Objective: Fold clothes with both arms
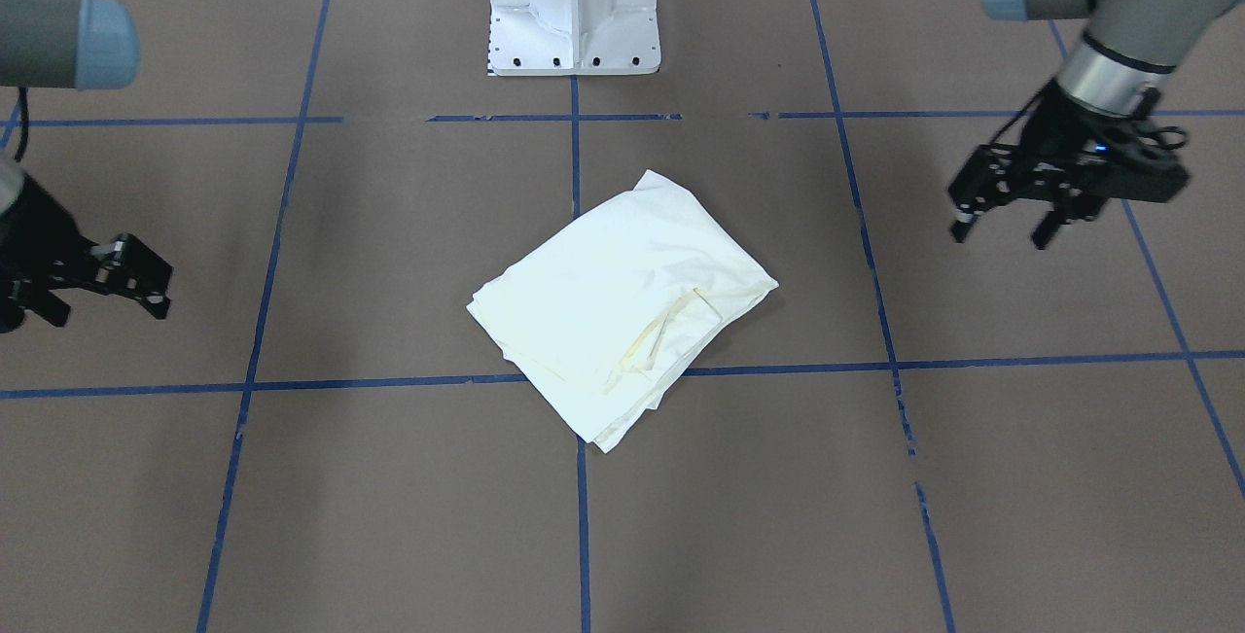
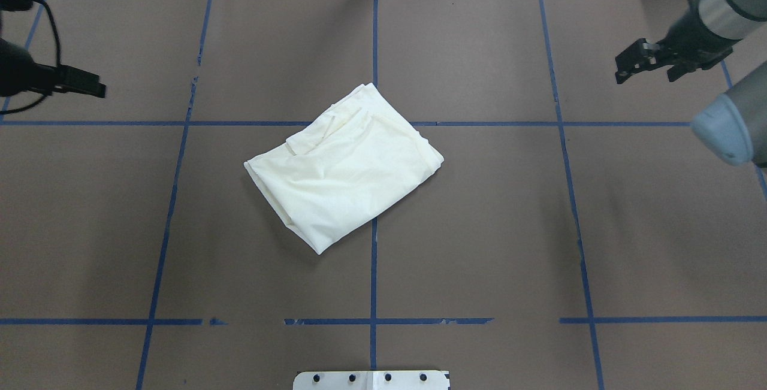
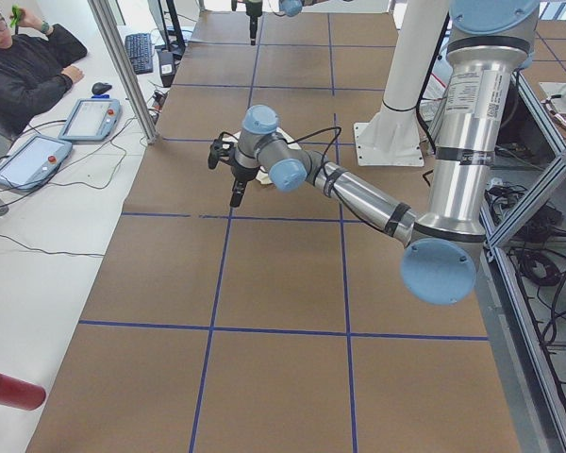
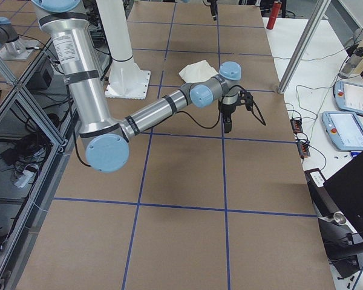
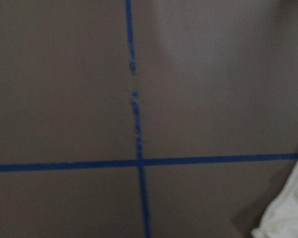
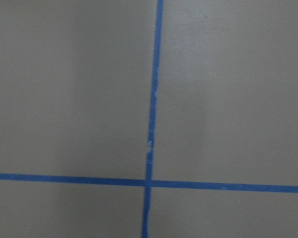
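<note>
Wears silver-grey tubes and light-blue joint caps (image 3: 438, 272) on left arm (image 3: 358, 193) and right arm (image 4: 157, 111); trails black cables (image 2: 57, 30); ends in black left gripper (image 1: 1002, 232) and right gripper (image 2: 644, 75).

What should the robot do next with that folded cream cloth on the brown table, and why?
Probably just retreat to a resting pose, since the folding looks finished. The folded cream fabric shirt already lies as a compact, layered rectangle. The black two-finger left claw and the black two-finger right claw hang open and empty, well off to either side, touching no cloth.
</note>
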You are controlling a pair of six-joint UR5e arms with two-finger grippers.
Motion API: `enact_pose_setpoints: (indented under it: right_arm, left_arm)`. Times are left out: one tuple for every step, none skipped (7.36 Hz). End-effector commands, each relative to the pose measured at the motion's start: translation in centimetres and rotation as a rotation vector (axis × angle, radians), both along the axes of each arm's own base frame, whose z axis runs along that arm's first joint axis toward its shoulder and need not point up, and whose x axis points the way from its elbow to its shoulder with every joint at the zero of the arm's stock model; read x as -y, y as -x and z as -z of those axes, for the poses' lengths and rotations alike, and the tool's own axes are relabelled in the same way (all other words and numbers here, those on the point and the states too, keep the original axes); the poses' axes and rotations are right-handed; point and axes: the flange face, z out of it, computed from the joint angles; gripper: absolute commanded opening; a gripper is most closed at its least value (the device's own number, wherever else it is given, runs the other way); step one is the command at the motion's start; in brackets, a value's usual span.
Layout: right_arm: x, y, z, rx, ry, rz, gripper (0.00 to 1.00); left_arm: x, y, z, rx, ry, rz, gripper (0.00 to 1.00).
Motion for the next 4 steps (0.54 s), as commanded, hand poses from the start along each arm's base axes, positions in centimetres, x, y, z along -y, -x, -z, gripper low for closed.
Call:
enact_pose_setpoints:
  right_arm:
    - [-3.4, -10.9, -9.2, -0.042, -0.039, 0.102, 1.00]
    - [-4.9, -15.6, -11.9, -0.064, -0.038, 0.128, 1.00]
    - [-6.4, -19.9, -13.9, -0.066, -0.038, 0.176, 1.00]
    - [-7.8, -23.1, -14.6, -0.050, 0.012, 0.172, 1.00]
  left_arm:
    - [2.6, 13.8, -9.8, 0.203, -0.067, -0.098, 1.00]
    - [2.7, 22.0, -16.4, 0.279, -0.079, -0.129, 1.00]
    - [1.9, 25.5, -19.7, 0.331, -0.125, -0.211, 1.00]
    - [0.5, 26.2, -20.7, 0.313, -0.118, -0.212, 1.00]
